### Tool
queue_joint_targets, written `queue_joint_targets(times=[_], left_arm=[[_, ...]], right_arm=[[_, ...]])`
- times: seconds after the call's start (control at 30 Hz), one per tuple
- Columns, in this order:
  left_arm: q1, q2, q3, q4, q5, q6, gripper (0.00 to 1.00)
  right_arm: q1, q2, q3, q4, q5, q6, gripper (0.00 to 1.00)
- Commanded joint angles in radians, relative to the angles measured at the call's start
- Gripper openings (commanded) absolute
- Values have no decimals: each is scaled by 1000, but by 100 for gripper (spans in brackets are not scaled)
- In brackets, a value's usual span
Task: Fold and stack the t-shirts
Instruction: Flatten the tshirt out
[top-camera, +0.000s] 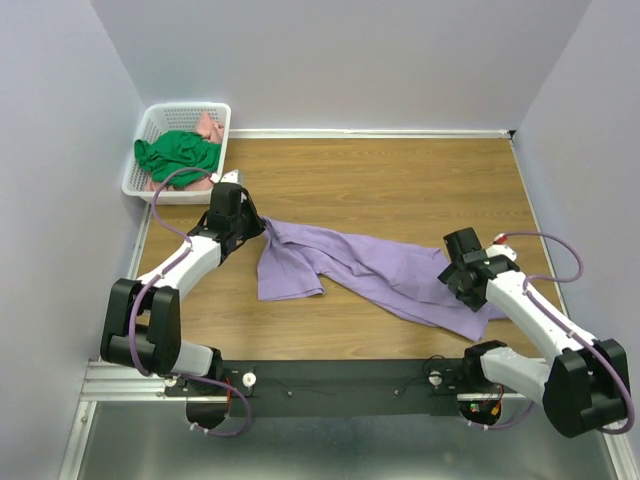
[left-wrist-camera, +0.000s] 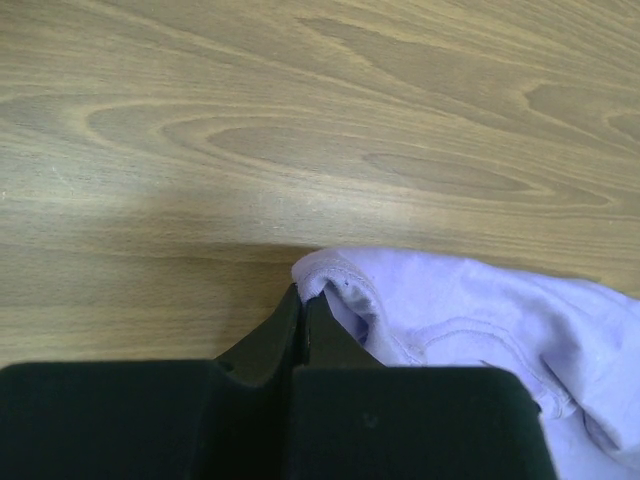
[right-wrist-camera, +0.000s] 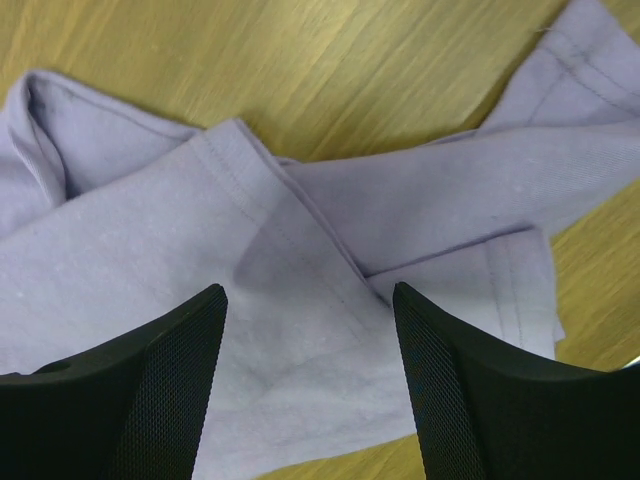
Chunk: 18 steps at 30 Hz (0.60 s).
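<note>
A soft, matt cloth shirt (right-wrist-camera: 330, 330) beneath the matt black, mesh-textured plastic fingers (right-wrist-camera: 170, 390) rests on a smooth, faintly glossy wooden table (left-wrist-camera: 300, 120).

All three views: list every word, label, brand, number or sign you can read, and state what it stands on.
No readable text in any view.
The lavender t-shirt: plain cloth, no print or tag showing.
The green t-shirt and the white basket: no lettering visible.
The left arm, the right arm and the base rail: no marking legible at this size.
</note>
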Motion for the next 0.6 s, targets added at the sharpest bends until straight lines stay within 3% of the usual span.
queue_joint_targets(times=[0.0,0.57], left_arm=[[5,-2,19,-4,21,31,0],[5,14,3,27,73,54,0]], right_arm=[[-27,-37,-18,-41,62,89,75],[-32,7,-34,-18,-26,138,71]])
